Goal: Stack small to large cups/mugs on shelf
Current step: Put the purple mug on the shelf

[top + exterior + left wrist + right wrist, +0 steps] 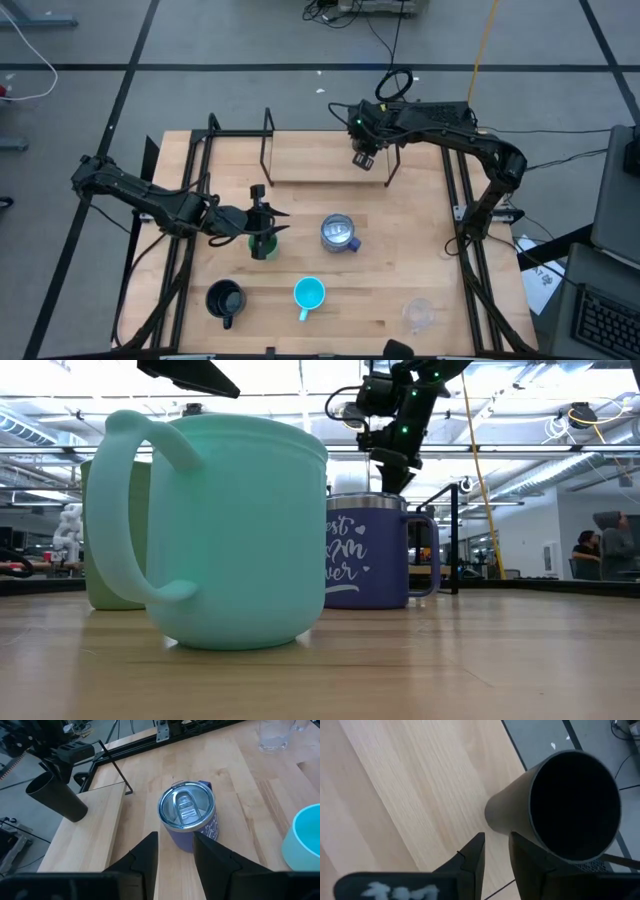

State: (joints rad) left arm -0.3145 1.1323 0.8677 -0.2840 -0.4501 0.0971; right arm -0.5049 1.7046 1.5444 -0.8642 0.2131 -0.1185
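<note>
My right gripper (362, 148) hangs over the far right part of the light-wood shelf (310, 160) and is partly closed beside the dark tumbler (570, 805). My left gripper (268, 222) hovers open above the green cup (262, 246), which stands on the table left of centre. Its wrist view looks past the open fingers (150, 855) at the blue-purple mug (187, 815). The green cup is hidden in that view. The cyan mug (309, 294), black mug (225, 300) and clear cup (418, 313) stand along the table's near side. My right gripper does not hold the dark tumbler. The tumbler stands with its base on the shelf board.
The shelf stands at the table's far edge on thin black legs (268, 145), and its board shows bare wood beside the tumbler (410, 785). The blue-purple mug (340, 233) sits mid-table, right of the left gripper. Black frame rails (470, 260) run along both table sides.
</note>
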